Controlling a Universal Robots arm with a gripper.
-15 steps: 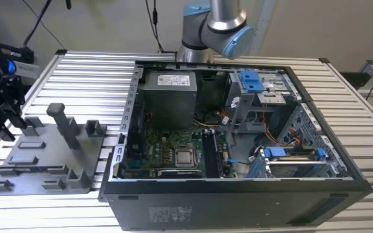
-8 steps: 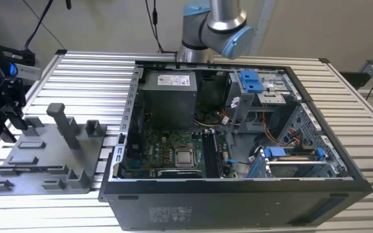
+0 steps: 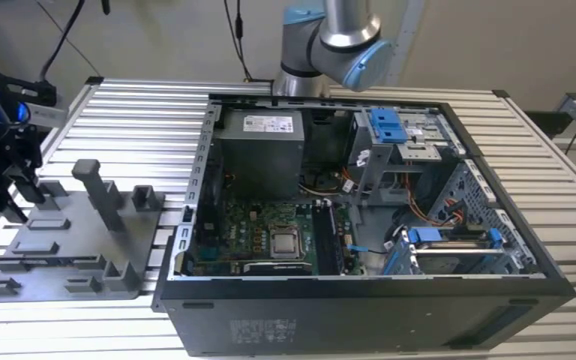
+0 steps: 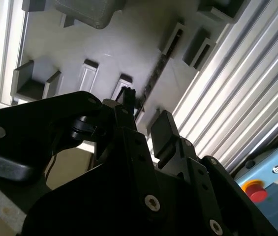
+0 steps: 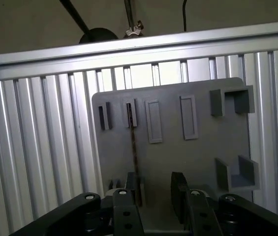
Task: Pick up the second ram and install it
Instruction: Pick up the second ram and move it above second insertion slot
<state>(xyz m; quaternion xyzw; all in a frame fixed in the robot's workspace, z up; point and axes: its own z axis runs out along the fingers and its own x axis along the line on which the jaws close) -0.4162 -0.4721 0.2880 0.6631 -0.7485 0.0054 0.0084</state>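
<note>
Gripper (image 3: pixel 20 196) in exterior view hangs over gray fixture plate (image 3: pixel 73 262), at the exterior view's left of open computer case (image 3: pixel 368 315). Second wrist view: claw fingers (image 4: pixel 164 129) apart, second ram (image 4: pixel 154 77) on edge in plate slot, unclamped. First wrist view: second ram (image 5: pixel 133 142) just beside one finger.

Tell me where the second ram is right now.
In the first wrist view the second ram stands on edge in a slot of the gray fixture plate, just ahead of the open gripper.
</note>
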